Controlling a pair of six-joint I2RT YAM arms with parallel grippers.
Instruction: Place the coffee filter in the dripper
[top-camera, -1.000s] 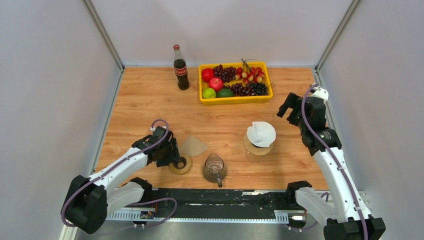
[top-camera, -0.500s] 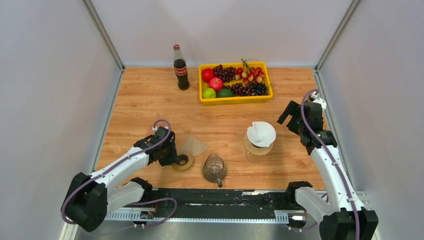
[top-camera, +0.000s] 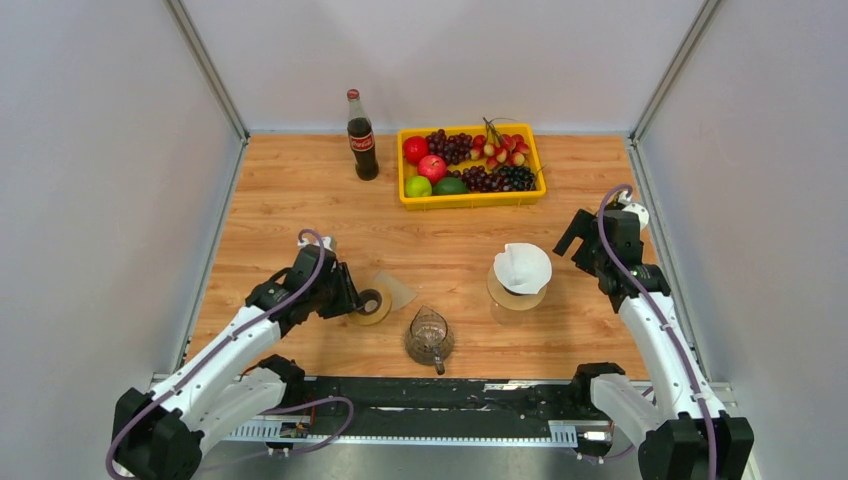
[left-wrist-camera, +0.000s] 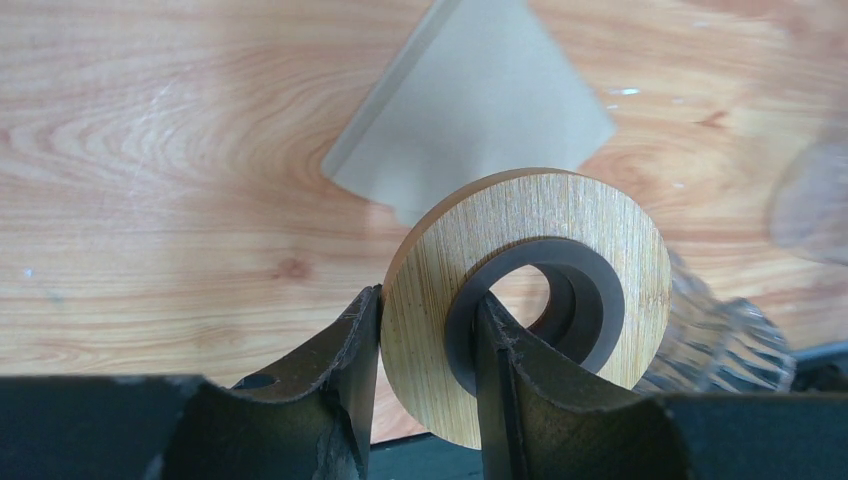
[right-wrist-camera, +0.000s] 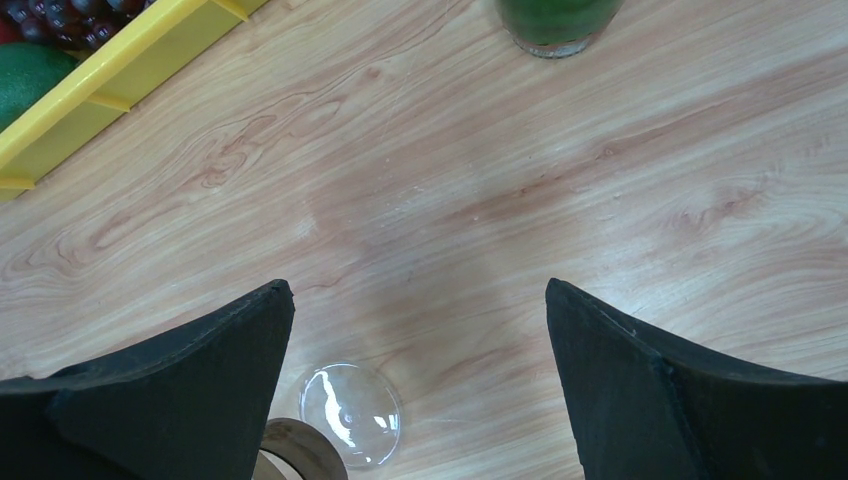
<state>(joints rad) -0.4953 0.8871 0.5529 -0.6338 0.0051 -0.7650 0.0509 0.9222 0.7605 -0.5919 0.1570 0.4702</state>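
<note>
Left of centre on the surface, the coffee filter lies flat, likely light limp paper best pinched at an edge, just beside the left gripper clamping a wooden ring; the right gripper gapes empty.

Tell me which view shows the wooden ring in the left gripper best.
The left wrist view. There the wooden ring fills much of the frame, its rim pinched by the left gripper with one finger through the hole. The top view shows it small, beside the arm's end. The right wrist view does not show it.
</note>
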